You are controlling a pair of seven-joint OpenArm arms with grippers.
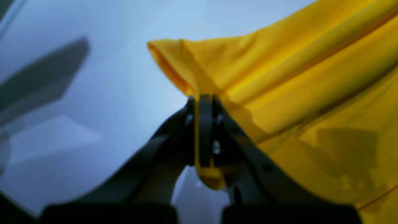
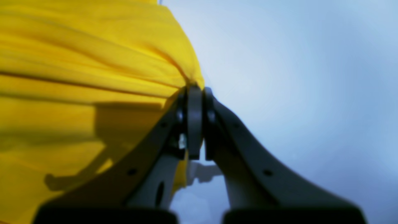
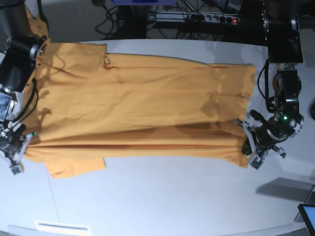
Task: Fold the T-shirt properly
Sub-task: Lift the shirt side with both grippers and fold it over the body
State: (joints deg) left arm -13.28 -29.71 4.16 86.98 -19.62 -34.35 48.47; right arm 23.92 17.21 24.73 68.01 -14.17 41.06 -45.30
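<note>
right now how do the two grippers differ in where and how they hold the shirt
The left gripper sits on the base view's right and pinches a pointed corner of the T-shirt, with cloth fanning off to its right in its own wrist view. The right gripper sits on the base view's left, near the sleeve end, and its cloth gathers in from its left. Both are shut on the T-shirt's near edge, holding it taut above the table.
</note>
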